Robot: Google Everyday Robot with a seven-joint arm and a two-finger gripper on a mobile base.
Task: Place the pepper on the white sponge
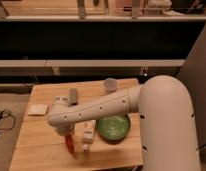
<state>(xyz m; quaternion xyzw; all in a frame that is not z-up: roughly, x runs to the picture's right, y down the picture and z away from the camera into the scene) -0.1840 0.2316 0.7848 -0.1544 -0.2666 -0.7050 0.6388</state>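
1. Low over the front-left part of the wooden table (pixel 36 147), the gripper (pixel 68 135) hangs beneath the rounded end of the white arm (pixel 103 106), pointing downward.
2. Its fingers are closed on the pepper (pixel 70 145). They pinch its upper end while the rest sticks out below them.
3. The pepper is small, slim and orange-red, narrowing to a thin tip. It hangs almost upright directly under the gripper, with the tip slanting a little to the right. Whether the tip touches the tabletop cannot be told.
4. The white sponge (pixel 37 109), a flat pale-cream square pad, lies to the left of the gripper and farther back, near the table's left edge. It is well apart from the pepper.
5. Just beside the gripper on its right, a white-tan bottle-like object (pixel 88 136) lies on the wood. Beyond that, farther right, sits a green plate (pixel 114 126).
6. Behind the gripper stands a small dark grey block (pixel 73 95), partly covered by the arm. A grey cup (pixel 110 85) stands farther back and to the right.
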